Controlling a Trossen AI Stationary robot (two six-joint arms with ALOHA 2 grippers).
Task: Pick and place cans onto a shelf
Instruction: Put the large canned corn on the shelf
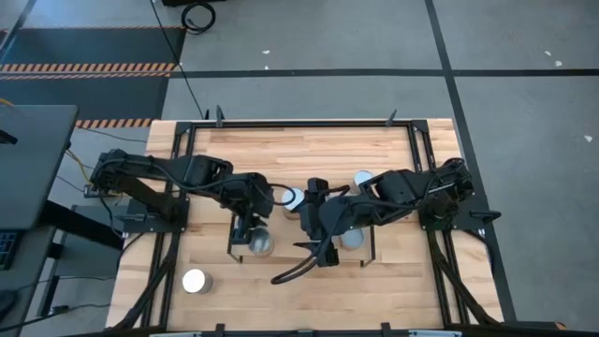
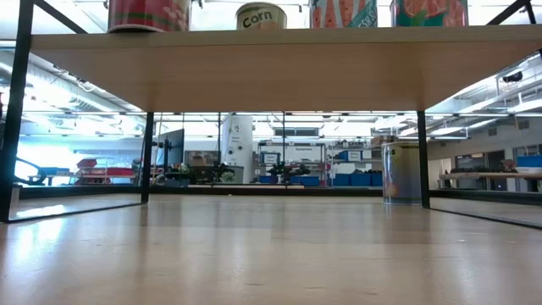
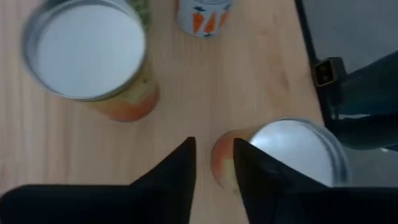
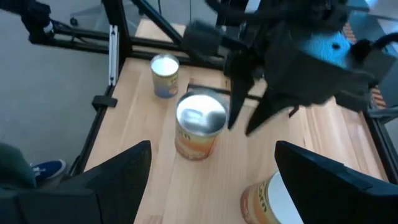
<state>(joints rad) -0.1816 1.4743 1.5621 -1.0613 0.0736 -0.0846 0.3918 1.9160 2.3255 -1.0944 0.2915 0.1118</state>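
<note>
Left gripper [image 1: 251,227] is held narrowly parted just above a can [image 1: 260,244] on the shelf [image 1: 398,159]; right gripper [image 1: 316,245] is spread wide, empty, beside it. Several cans are seen placed on the shelf already. One can [image 1: 195,281] is left out on the desk [image 1: 281,304], well apart.

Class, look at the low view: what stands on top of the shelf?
Four cans stand on the shelf, one labelled Corn. Of the other three only the bases show; the picture's edge cuts off the rest.
</note>
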